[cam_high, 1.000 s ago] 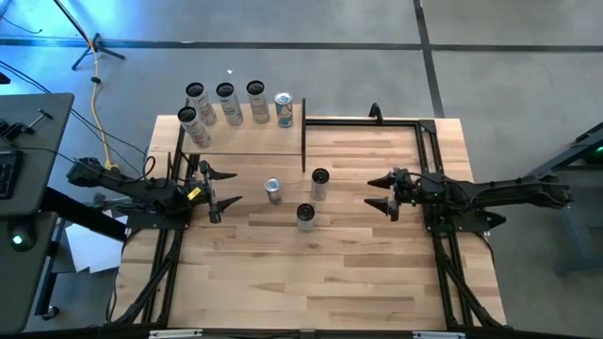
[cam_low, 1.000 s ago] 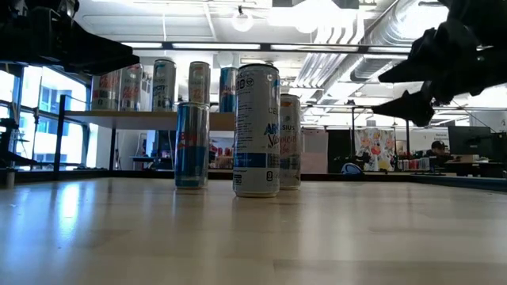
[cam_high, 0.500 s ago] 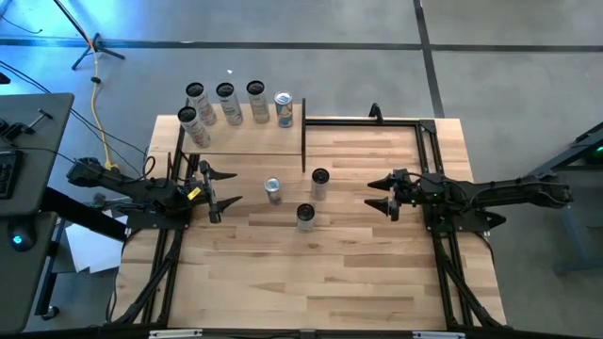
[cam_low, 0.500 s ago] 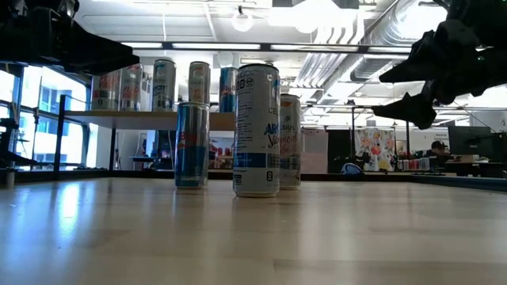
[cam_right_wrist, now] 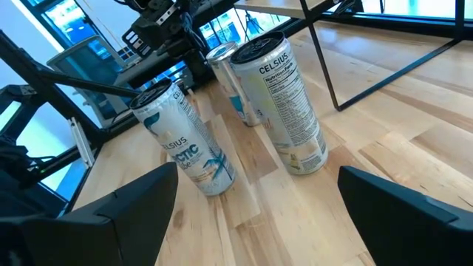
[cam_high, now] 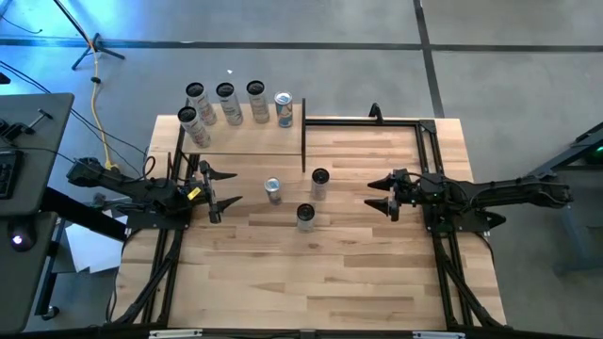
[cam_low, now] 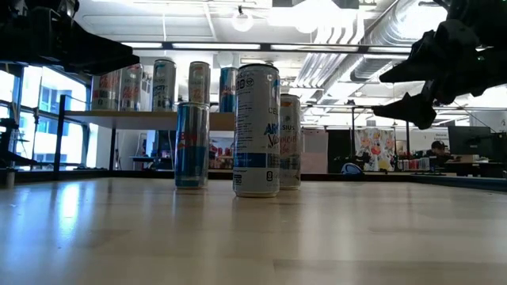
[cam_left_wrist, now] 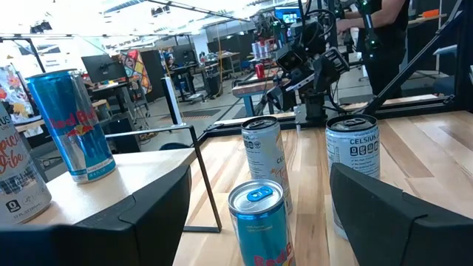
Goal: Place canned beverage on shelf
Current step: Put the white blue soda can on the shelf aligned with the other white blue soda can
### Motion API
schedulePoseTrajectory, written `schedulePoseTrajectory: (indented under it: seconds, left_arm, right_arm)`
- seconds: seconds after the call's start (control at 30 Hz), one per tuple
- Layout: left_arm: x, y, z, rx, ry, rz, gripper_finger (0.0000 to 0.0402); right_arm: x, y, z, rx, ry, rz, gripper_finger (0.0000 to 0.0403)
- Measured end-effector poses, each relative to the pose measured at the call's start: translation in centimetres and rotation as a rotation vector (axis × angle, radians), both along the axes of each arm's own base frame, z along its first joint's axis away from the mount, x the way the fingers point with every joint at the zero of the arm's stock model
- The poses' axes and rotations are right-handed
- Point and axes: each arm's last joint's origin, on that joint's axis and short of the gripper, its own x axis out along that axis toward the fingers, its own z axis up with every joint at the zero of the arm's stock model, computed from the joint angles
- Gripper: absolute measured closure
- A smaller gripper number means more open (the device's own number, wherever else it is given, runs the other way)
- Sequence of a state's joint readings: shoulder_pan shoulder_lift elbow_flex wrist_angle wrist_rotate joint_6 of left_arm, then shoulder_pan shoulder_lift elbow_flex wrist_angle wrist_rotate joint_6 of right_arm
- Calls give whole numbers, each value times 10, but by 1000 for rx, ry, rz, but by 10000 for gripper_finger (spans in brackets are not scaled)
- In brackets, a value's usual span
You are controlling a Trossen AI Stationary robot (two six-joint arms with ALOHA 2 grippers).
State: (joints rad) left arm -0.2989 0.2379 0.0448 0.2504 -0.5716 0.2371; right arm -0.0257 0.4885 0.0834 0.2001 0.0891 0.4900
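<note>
From above, three cans stand upright in the middle of the plank surface (cam_high: 358,273): a blue-topped can (cam_high: 273,190), a dark-topped can (cam_high: 319,183) just beyond it to the right, and a third can (cam_high: 305,217) nearer the front edge. The shelf (cam_high: 250,139) sits at the far left corner, its pale board carrying five more cans (cam_high: 225,104). The left end effector (cam_high: 222,188) hovers left of the trio, fingers spread and holding nothing; the right end effector (cam_high: 382,193) hovers on the opposite side, likewise released.

The low view adds what the overhead cannot — the shelf board (cam_low: 150,116) is raised above the surface on thin posts, and both end effectors hang clear of the wood. The left wrist view reads the labels: a blue Red Bull can (cam_left_wrist: 259,222) closest, a Celsius can (cam_left_wrist: 353,159) beside it. The right wrist view shows an Arctic-labelled can (cam_right_wrist: 185,140) beside the one nearest that arm.
</note>
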Motion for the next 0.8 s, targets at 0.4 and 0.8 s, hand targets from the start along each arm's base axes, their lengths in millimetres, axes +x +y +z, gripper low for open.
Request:
schedulePoseTrajectory:
  seconds: [0.4,0.8]
  left_arm:
    - [0,0,1,15,-7,-1,108]
    - [10,-3,18,-144,-2,-8,108]
  right_arm:
    - [0,0,0,0,0,0,43]
    - [0,0,0,0,1,-1,43]
